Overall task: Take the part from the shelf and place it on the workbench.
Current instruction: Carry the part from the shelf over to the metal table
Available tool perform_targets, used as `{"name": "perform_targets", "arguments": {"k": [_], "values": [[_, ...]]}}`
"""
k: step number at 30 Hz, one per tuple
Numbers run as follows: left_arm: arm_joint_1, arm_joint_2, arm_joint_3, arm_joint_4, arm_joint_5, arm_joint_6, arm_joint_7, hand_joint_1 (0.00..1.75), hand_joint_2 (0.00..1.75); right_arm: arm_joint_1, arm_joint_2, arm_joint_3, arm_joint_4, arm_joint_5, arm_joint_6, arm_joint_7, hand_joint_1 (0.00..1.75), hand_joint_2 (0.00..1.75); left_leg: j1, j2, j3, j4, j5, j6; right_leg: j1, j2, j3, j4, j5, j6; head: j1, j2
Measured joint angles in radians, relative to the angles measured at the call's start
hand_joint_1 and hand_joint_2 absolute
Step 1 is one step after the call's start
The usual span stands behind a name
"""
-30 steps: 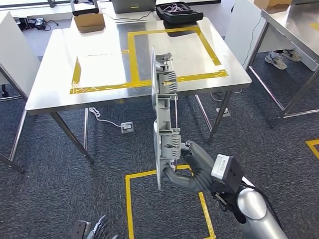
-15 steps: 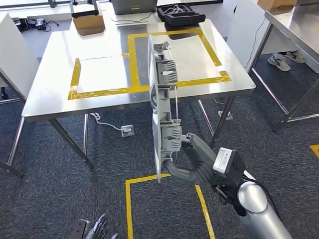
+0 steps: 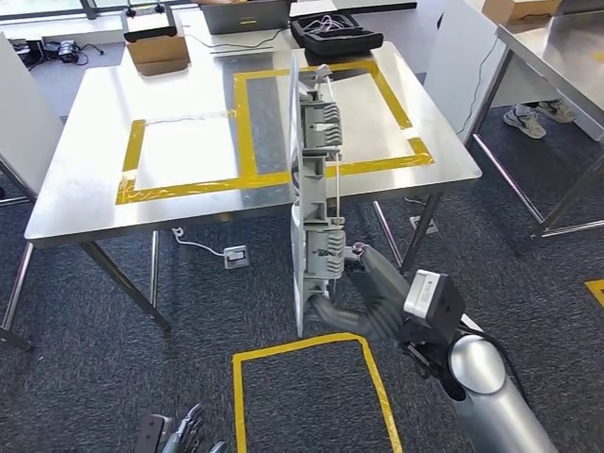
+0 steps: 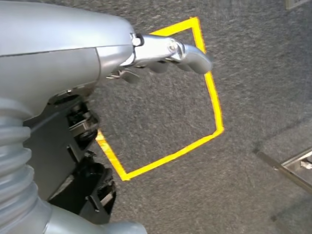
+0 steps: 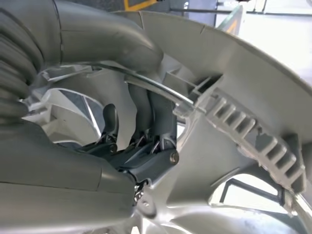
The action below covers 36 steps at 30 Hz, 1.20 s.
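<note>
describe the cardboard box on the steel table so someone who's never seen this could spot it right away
Start at the steel table marked with yellow tape rectangles. At its far edge, left of the laptop and the black tray, sits the cardboard box: the only brown thing there, topped by a black object.

Place: a robotics lab or test workshop
Surface: steel workbench [image 3: 85, 189] on folding legs, yellow tape rectangles [image 3: 245, 113] marking zones on it
Floor: grey carpet with taped yellow square [image 3: 306, 396]
Far edge: laptop [image 3: 245, 14], cardboard box [image 3: 158, 49], black case of cables [image 3: 335, 30]
Right: second steel bench [image 3: 556, 47], a person's shoes [image 3: 538, 115] beneath
</note>
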Motion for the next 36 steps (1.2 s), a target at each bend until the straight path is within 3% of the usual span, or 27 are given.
{"name": "perform_targets", "arguments": {"k": [2,4,7,8,9,10,12,13,15,18,19,20,22,23,24,25,27,29,33,35,36], "values": [[0.000,0.000,0.000,-0.001,0.000,0.001,0.000,0.00,1.75,-0.004,0.000,0.000,0.001,-0.002,0.000,0.000,1.75,1.75,0.002,-0.002,0.005,-0.010,-0.004,0.007,-0.001,-0.001,0.003,-0.003,-0.005,0.012,0.000,0.000],[-0.001,0.001,0.000,-0.002,0.000,0.001,-0.001,0.00,1.75,-0.010,0.000,0.000,0.004,-0.004,0.000,0.000,1.75,1.75,0.008,-0.003,0.019,-0.021,-0.007,0.018,-0.001,-0.003,-0.014,0.040,-0.028,0.023,0.001,0.000],[0.000,0.001,0.000,-0.002,0.000,0.001,-0.002,0.00,1.75,-0.016,0.000,0.000,0.012,-0.005,0.001,-0.001,1.75,1.75,0.010,-0.002,0.035,-0.025,-0.020,0.027,-0.006,-0.003,-0.125,0.226,-0.092,0.033,0.003,0.000],[0.001,0.002,0.000,-0.001,0.000,0.002,-0.002,0.00,1.75,-0.016,0.000,0.000,0.015,-0.005,0.001,-0.001,1.75,1.75,0.010,-0.002,0.041,-0.025,-0.026,0.027,-0.007,-0.003,-0.159,0.269,-0.093,0.036,0.004,0.000],[0.001,0.002,0.000,-0.001,0.001,0.002,-0.002,0.00,1.75,-0.016,0.000,0.000,0.019,-0.005,0.001,-0.001,1.75,1.75,0.011,-0.003,0.050,-0.025,-0.032,0.026,-0.009,-0.004,-0.176,0.275,-0.071,0.038,0.004,0.000],[0.002,0.002,0.000,-0.001,0.001,0.003,-0.002,0.00,1.75,-0.016,0.000,0.000,0.023,-0.006,0.001,0.000,1.75,1.75,0.012,-0.005,0.059,-0.024,-0.039,0.024,-0.011,-0.004,-0.173,0.243,-0.031,0.039,0.004,0.000],[0.002,0.003,0.001,0.000,0.002,0.003,-0.002,0.00,1.75,-0.018,0.000,0.000,0.030,-0.007,0.001,-0.001,1.75,1.75,0.012,-0.008,0.076,-0.021,-0.056,0.015,-0.014,-0.006,-0.130,0.112,0.060,0.041,0.004,0.000],[0.002,0.004,0.001,0.000,0.002,0.004,-0.002,0.00,1.75,-0.021,0.000,-0.001,0.033,-0.008,0.001,-0.001,1.75,1.75,0.011,-0.009,0.080,-0.019,-0.064,0.009,-0.013,-0.006,-0.110,0.056,0.083,0.037,0.004,0.000],[0.003,0.007,0.003,0.002,0.002,0.004,-0.002,0.00,1.75,-0.026,0.001,-0.001,0.039,-0.009,0.001,-0.002,1.75,1.75,0.008,-0.009,0.081,-0.018,-0.073,-0.003,-0.010,-0.006,-0.093,0.011,0.085,0.024,0.003,0.000],[0.003,0.009,0.006,0.002,0.003,0.006,-0.002,0.00,1.75,-0.029,0.002,-0.003,0.042,-0.008,0.001,-0.003,1.75,1.75,0.010,-0.006,0.087,-0.014,-0.086,-0.020,-0.010,-0.004,-0.084,0.003,0.075,0.002,0.002,0.000],[0.002,0.010,0.006,0.002,0.003,0.008,-0.002,0.00,1.75,-0.029,0.002,-0.004,0.042,-0.007,0.001,-0.004,1.75,1.75,0.011,-0.005,0.077,0.012,-0.100,-0.026,-0.011,-0.005,-0.077,0.000,0.071,-0.005,0.001,0.000],[0.001,0.011,0.007,0.001,0.004,0.009,-0.002,0.00,1.75,-0.029,0.002,-0.004,0.042,-0.006,0.000,-0.006,1.75,1.75,0.012,-0.003,0.055,0.059,-0.121,-0.031,-0.013,-0.006,-0.069,-0.002,0.067,-0.010,0.001,0.000],[0.000,0.011,0.009,0.001,0.005,0.011,-0.002,0.00,1.75,-0.029,0.003,-0.006,0.042,-0.001,0.000,-0.010,1.75,1.75,0.013,0.000,-0.024,0.197,-0.170,-0.036,-0.011,-0.007,-0.059,-0.002,0.057,-0.017,0.000,0.000],[0.000,0.011,0.011,0.000,0.007,0.012,-0.002,0.00,1.75,-0.027,0.003,-0.007,0.041,0.002,0.000,-0.012,1.75,1.75,0.013,0.000,-0.061,0.251,-0.179,-0.037,-0.010,-0.006,-0.053,-0.002,0.051,-0.018,0.000,0.000],[0.000,0.011,0.013,0.000,0.008,0.012,-0.002,0.00,1.75,-0.026,0.003,-0.008,0.041,0.005,0.000,-0.012,1.75,1.75,0.013,0.000,-0.083,0.272,-0.167,-0.037,-0.009,-0.005,-0.045,-0.001,0.045,-0.018,0.000,0.000],[-0.001,0.012,0.017,-0.001,0.010,0.013,-0.002,0.00,1.75,-0.025,0.003,-0.008,0.040,0.006,0.000,-0.011,1.75,1.75,0.013,0.000,-0.086,0.253,-0.134,-0.034,-0.009,-0.003,-0.035,-0.001,0.038,-0.017,0.000,0.000],[-0.005,0.014,0.023,-0.004,0.011,0.014,-0.002,0.00,1.75,-0.025,0.004,-0.012,0.039,0.007,-0.002,-0.003,1.75,1.75,0.012,0.000,-0.046,0.127,-0.040,-0.024,-0.008,-0.002,-0.013,-0.001,0.022,-0.013,0.000,0.000],[-0.009,0.016,0.025,-0.007,0.009,0.014,0.000,0.00,1.75,-0.025,0.008,-0.016,0.037,0.007,-0.003,0.003,1.75,1.75,0.008,0.000,-0.004,0.021,0.004,-0.013,-0.005,0.001,-0.002,0.000,0.009,-0.004,0.000,0.000],[-0.016,0.016,0.027,-0.013,0.002,0.013,0.007,0.00,1.75,-0.023,0.011,-0.026,0.030,0.010,-0.003,0.007,1.75,1.75,0.007,-0.001,0.014,-0.010,-0.009,0.007,-0.004,0.000,0.003,-0.001,-0.004,0.019,0.001,0.000],[-0.018,0.016,0.029,-0.016,0.001,0.013,0.008,0.00,1.75,-0.022,0.012,-0.029,0.028,0.010,-0.003,0.008,1.75,1.75,0.011,-0.001,0.026,-0.020,-0.013,0.018,-0.004,-0.002,-0.022,0.055,-0.030,0.029,0.002,0.000],[-0.019,0.016,0.030,-0.016,0.001,0.013,0.008,0.00,1.75,-0.021,0.012,-0.030,0.028,0.011,-0.003,0.008,1.75,1.75,0.012,0.000,0.030,-0.021,-0.016,0.022,-0.005,-0.003,-0.054,0.112,-0.052,0.032,0.003,0.000]]}}
